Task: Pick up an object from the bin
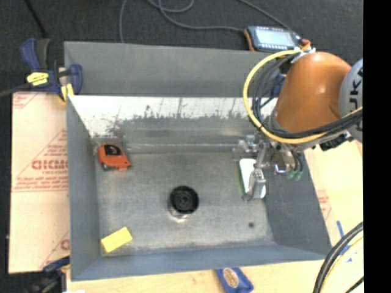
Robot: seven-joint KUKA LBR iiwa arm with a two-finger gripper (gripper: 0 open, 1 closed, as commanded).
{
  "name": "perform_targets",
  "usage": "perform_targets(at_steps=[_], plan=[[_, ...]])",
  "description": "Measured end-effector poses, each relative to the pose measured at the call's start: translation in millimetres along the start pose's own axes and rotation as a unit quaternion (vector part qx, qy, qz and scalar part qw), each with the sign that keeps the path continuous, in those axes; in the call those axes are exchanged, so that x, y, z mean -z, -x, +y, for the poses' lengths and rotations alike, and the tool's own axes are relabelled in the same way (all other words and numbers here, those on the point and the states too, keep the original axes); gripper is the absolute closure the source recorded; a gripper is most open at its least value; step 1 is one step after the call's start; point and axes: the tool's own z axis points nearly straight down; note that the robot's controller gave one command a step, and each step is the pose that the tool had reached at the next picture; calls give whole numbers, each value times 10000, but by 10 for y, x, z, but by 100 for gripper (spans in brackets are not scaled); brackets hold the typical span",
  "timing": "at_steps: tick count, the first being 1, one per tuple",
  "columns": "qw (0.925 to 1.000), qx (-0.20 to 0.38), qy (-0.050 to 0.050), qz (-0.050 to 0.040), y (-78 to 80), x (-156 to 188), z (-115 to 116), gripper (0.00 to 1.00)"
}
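My gripper (255, 180) hangs low over the right part of the bin, under the arm's orange cover. A small white thing with a green edge (245, 173) sits right against its left side, and I cannot tell whether it is gripped. A black round disc-shaped thing (183, 200) lies on the bin floor to the left of the gripper, near the middle.
An orange and black tape measure (113, 156) lies at the far left, by the back wall. A yellow flat block (116, 239) rests in the front left corner. A tiny dark speck (251, 226) lies in front of the gripper. The arm and its cables fill the bin's right rear.
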Motion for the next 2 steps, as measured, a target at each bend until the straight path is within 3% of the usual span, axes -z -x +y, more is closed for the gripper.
perform_targets(at_steps=[1,2], plan=[[9997,249,1,-26,206,-663,483,0],[9999,-107,19,40,10,-862,534,0]])
